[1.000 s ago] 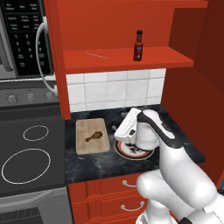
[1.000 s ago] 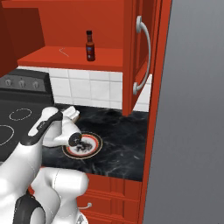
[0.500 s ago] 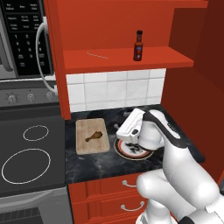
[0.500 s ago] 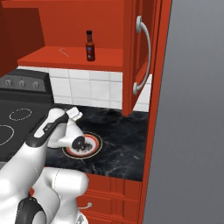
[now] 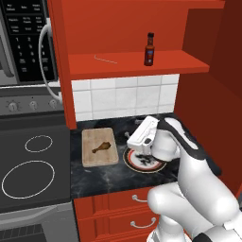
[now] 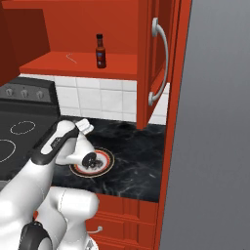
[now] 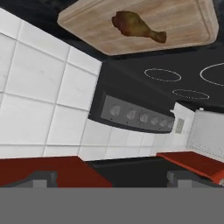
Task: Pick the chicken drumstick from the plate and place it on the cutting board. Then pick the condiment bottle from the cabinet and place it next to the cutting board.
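Drumstick placement is complete: the chicken drumstick (image 5: 102, 148) lies on the cutting board (image 5: 99, 147), roughly central, bone end toward the stove side in the hand view. The plate (image 5: 144, 160) beside the board carries nothing but its pattern. My gripper (image 7: 111, 178) is released, jaws spread wide with nothing between them, and my hand is rolled over above the plate, looking toward the backsplash and stove.

Step in hand, as I judge it: transition to the second pick. The condiment bottle (image 5: 150, 49) stands upright on the shelf of the cabinet (image 5: 137, 64), toward its right half, well above my hand.

Next move calls for lifting clear of the counter, levelling the wrist and reaching in to the bottle from the front.

Clearances: the shelf's front edge overhangs the counter; the open cabinet door (image 6: 157, 61) hangs on the right. Bare shelf lies either side of the bottle, apart from a thin pale wire-like mark to its left.
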